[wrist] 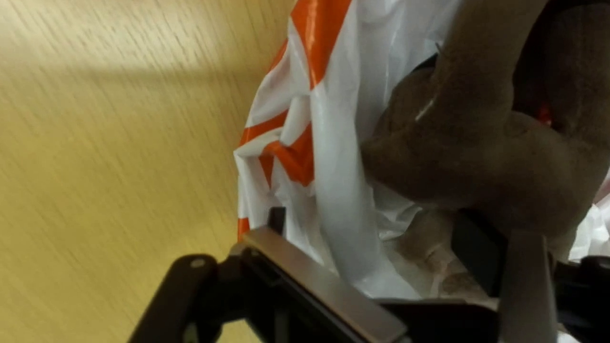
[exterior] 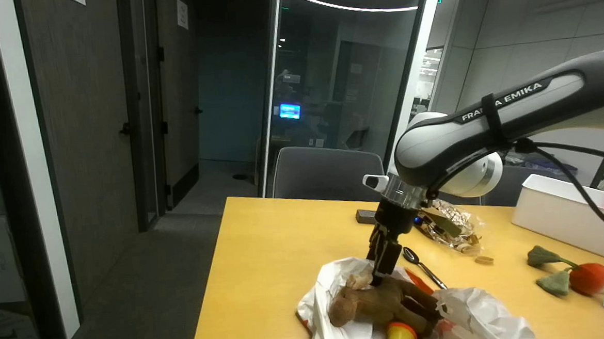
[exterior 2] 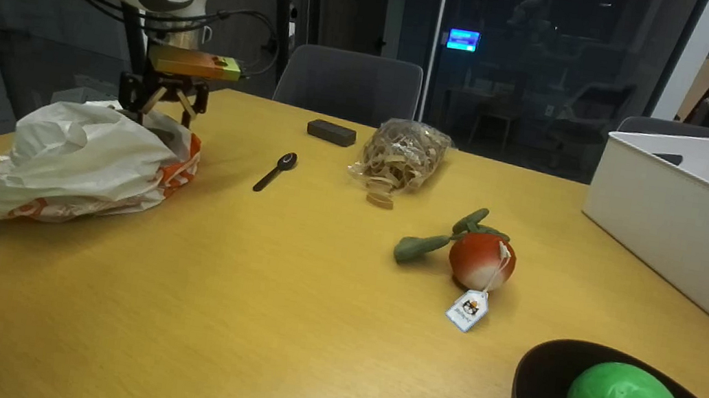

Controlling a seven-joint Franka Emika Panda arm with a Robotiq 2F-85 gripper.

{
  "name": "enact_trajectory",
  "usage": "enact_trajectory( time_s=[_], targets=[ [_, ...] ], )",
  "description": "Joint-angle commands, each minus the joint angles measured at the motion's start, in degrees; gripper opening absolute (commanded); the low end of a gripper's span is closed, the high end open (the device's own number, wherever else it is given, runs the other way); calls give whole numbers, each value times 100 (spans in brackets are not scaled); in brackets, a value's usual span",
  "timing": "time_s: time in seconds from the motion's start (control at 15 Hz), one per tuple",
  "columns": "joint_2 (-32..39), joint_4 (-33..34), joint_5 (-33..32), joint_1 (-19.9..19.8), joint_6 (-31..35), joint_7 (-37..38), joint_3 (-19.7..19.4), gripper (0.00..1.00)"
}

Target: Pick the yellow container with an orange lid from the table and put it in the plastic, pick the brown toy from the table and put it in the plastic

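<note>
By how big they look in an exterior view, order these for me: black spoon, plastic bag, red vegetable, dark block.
1. Plastic bag
2. Red vegetable, leaves included
3. Dark block and black spoon: too close in size to rank

In both exterior views the table (exterior: 264,244) is reading brighter than the dim glass panel (exterior: 348,58) behind it, where a small screen (exterior: 289,111) is glowing blue. In an exterior view, a curved light strip (exterior: 345,8) is glaring white. Wrist view: glare is whitening the table at upper left; the brown toy (wrist: 476,157) is reading dark; the fingers (wrist: 329,281) are showing soft.
</note>
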Motion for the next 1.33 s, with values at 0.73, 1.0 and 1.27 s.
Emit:
enact_trajectory(
  time_s=[0.73,1.0,1.27],
  targets=[
    [-155,-92,728,-195,482,297,-9,3],
    [-427,-147,828,-244,525,450,11,9],
    [-803,-206,1018,-281,654,483,-19,8]
  ],
)
